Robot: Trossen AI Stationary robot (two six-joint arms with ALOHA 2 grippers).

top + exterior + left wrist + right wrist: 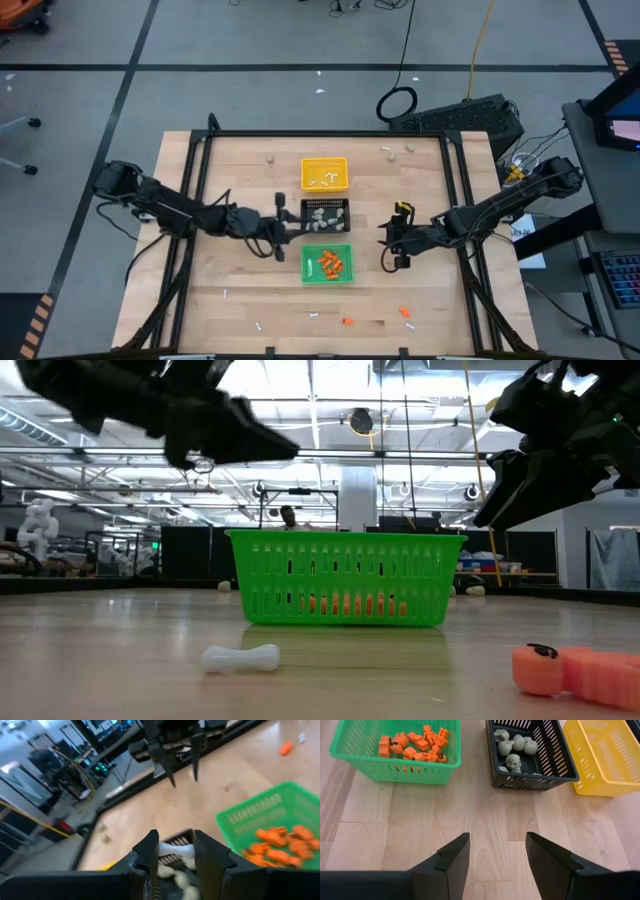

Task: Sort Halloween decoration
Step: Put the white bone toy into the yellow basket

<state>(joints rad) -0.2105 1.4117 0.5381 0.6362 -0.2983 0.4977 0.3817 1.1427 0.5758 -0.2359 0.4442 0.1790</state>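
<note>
Trays stand in a row at mid-table: a yellow tray [324, 173] holding a few white sticks [322, 181], a black tray [326, 216] with beige-grey skulls [514, 763], and a green tray [327, 263] with orange bits [415, 745]. The left gripper [173, 851] hangs just beside the black tray, on its left in the high view, its fingers [148, 851] pinched on a white bone [176, 851] above the skulls. The right gripper [497, 851] hovers to the right of the trays, jaws apart and empty over bare wood. Loose pieces lie well apart from the trays: lumps [269, 157] near the far edge, white sticks along the near edge, and orange bits [405, 312] toward the near right. Open wood lies between the trays and the near edge, and between the trays and the right arm; a dark frame [330, 133] borders the far and side edges. In the low view the green tray hides the other two; a bone [241, 658] and an orange piece [573, 671], cut off at the right border, lie close in front. What the smallest near-edge specks are is hard to tell.
</note>
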